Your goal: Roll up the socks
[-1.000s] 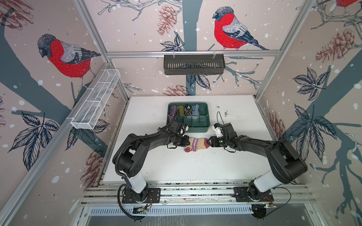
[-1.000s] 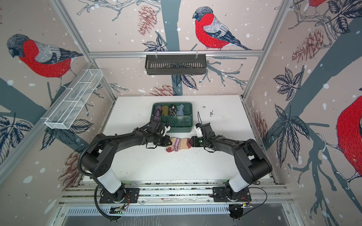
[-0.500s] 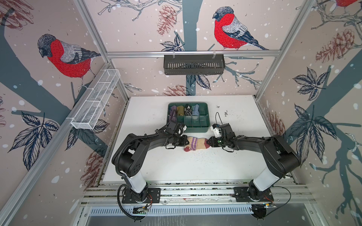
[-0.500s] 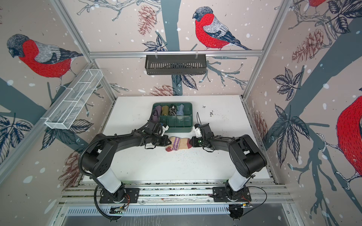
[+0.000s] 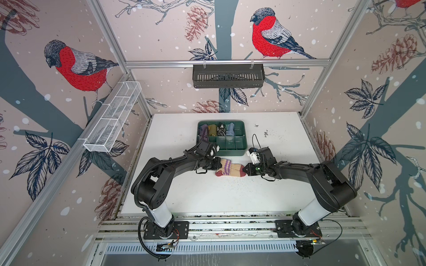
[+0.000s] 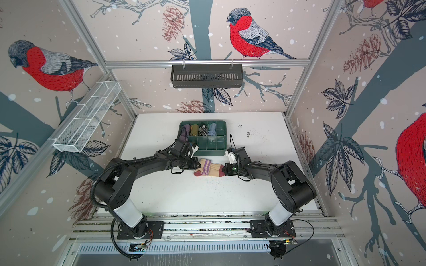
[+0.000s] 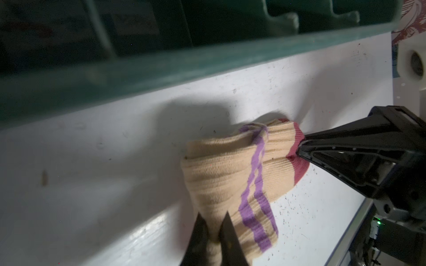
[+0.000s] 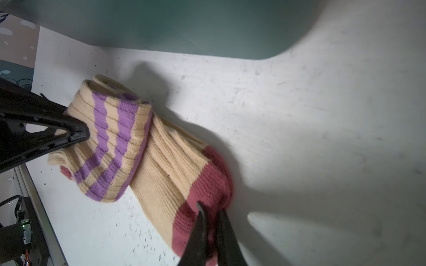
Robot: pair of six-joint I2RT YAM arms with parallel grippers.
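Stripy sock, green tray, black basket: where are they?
stripy sock (image 5: 233, 170): in a top view, on its tan middle.
green tray (image 5: 232, 152): in a top view, on its front wall.
black basket (image 5: 228, 77): in a top view, on its slatted front.

Left arm (image 5: 179, 164) and right arm (image 5: 297, 170) are black with white lower links (image 5: 160, 214) and black base plates (image 5: 182, 230). A ribbed cable (image 5: 159, 160) loops along the left arm; the right gripper (image 8: 211, 214) has tapered black fingers (image 8: 196, 237).

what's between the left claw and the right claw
the tan striped sock, nothing else; the left claw pinches its tan end, the right claw its red end, in both top views
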